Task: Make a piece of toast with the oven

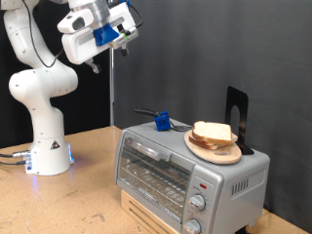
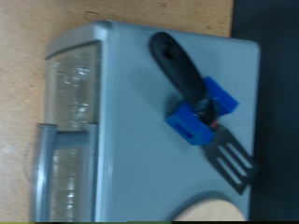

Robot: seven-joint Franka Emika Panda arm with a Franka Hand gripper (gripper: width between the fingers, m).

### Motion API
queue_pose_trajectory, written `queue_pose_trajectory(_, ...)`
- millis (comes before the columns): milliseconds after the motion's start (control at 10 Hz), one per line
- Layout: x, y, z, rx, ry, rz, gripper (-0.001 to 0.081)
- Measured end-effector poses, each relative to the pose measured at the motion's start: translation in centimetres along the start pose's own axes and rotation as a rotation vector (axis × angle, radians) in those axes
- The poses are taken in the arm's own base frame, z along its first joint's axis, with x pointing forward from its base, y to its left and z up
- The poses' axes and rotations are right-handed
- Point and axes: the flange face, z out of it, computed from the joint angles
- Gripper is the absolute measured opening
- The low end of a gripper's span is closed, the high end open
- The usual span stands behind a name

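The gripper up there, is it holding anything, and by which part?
Nothing is held. The gripper hangs high above the oven, apart from the bread on the plate and the spatula lying on the oven's top.

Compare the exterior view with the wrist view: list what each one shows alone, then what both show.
Exterior view only: the robot arm with its hand raised high above the oven, the oven's knobs, and bread slices on a wooden plate. Wrist view only: nothing. Both: the oven, door shut, and the black spatula in its blue holder on top.
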Motion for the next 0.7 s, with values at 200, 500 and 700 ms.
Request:
queue_pose_trajectory(200, 0.8, -0.2, 0.1, 0.060, -0.031, 0.033, 0.0808)
queue_pose_trajectory(500, 3.9, -0.7, 1.4, 0.060, -0.006, 0.092, 0.0808)
queue_pose_trajectory(700, 3.8, -0.7, 1.4, 0.081, -0.027, 0.100, 0.0808)
